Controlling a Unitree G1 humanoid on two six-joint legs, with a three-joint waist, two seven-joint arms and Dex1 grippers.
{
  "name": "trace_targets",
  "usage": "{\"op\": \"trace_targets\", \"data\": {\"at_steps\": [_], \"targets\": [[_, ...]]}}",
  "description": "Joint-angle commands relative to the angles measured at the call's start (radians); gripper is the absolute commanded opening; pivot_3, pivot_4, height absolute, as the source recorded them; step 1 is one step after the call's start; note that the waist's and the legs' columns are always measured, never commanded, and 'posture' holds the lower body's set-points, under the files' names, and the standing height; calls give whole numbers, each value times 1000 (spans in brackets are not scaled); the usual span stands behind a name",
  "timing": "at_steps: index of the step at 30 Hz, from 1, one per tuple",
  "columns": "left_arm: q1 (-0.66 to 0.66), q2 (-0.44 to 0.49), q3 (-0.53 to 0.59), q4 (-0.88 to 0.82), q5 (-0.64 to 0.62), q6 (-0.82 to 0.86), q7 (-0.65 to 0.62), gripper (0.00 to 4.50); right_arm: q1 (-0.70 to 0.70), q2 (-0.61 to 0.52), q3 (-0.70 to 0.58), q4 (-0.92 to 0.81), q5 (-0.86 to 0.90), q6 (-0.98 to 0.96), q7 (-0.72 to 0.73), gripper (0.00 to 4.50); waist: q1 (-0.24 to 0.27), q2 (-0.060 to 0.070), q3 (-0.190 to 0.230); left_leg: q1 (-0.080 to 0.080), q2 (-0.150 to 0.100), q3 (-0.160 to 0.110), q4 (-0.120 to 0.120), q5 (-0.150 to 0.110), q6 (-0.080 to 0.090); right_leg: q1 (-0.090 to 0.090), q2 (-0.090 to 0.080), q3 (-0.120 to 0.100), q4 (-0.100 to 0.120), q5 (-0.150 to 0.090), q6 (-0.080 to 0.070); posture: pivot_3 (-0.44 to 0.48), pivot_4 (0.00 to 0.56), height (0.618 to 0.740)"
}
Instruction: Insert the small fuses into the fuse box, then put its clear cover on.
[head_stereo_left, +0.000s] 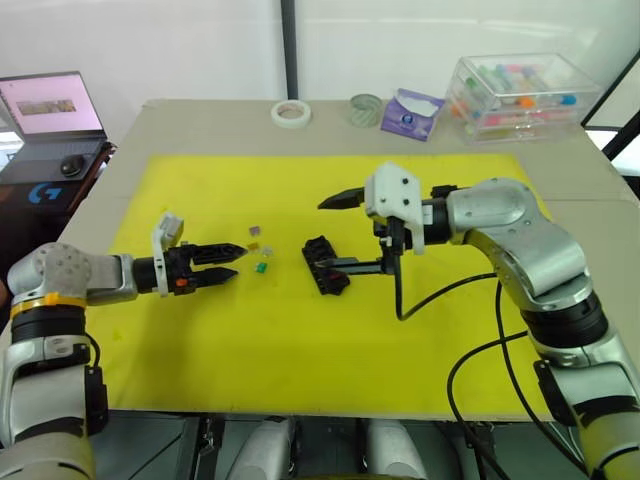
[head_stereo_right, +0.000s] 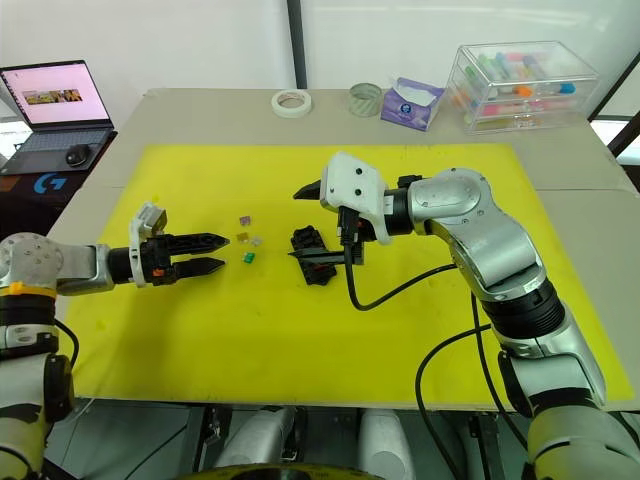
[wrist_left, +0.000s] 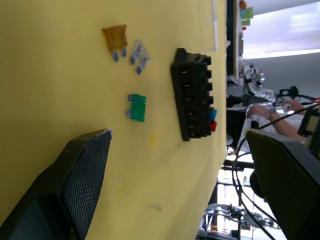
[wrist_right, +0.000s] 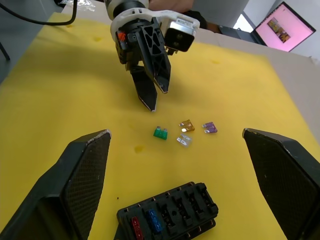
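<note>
The black fuse box lies mid-mat, with a red fuse and a blue fuse seated at one end. Just left of it lie loose small fuses: purple, orange, grey and green. My left gripper hovers open just left of the green fuse, holding nothing. My right gripper is open wide at the box, both fingers well above the table, one over the box and the other behind it. I cannot make out the clear cover.
A yellow mat covers the table. At the back stand a tape roll, a small jar, a purple pack and a large clear box of coloured tubes. A laptop sits left. A cable trails from my right wrist.
</note>
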Motion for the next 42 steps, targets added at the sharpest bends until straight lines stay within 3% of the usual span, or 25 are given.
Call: {"op": "trace_targets", "data": {"at_steps": [1, 4, 7, 27, 42], "targets": [[-28, -7, -1, 8, 26, -31, -34, 4500, -5, -9, -33, -43, 15, 3, -6, 4478, 1, 0, 0, 0, 0, 0, 0, 0, 0, 0, 0, 0, 0, 0, 0, 0, 150, 740], [-38, -22, -15, 26, 57, -57, -51, 4123, -7, -9, -35, -45, 21, 12, -9, 4500, 3, 0, 0, 0, 0, 0, 1, 0, 0, 0, 0, 0, 0, 0, 0, 0, 150, 740], [-48, -27, -34, 42, 81, -62, -71, 3256, -14, -6, -37, -44, 25, 19, -12, 4500, 1, 0, 0, 0, 0, 0, 0, 0, 0, 0, 0, 0, 0, 0, 0, 0, 150, 740], [-181, -77, -212, 243, 261, -130, -265, 3256, -29, 9, -26, -51, 40, 44, -24, 4500, 6, 0, 0, -1, -1, 0, 1, 0, 0, 0, 0, 0, 1, 0, 0, 0, 150, 740], [-169, -105, -269, 219, 315, -129, -366, 3256, -24, 5, -30, -76, 60, 75, -33, 4500, 4, 0, 0, -1, -1, 0, 1, 0, 0, 0, 0, 0, 1, 0, 0, 0, 150, 740]]}}
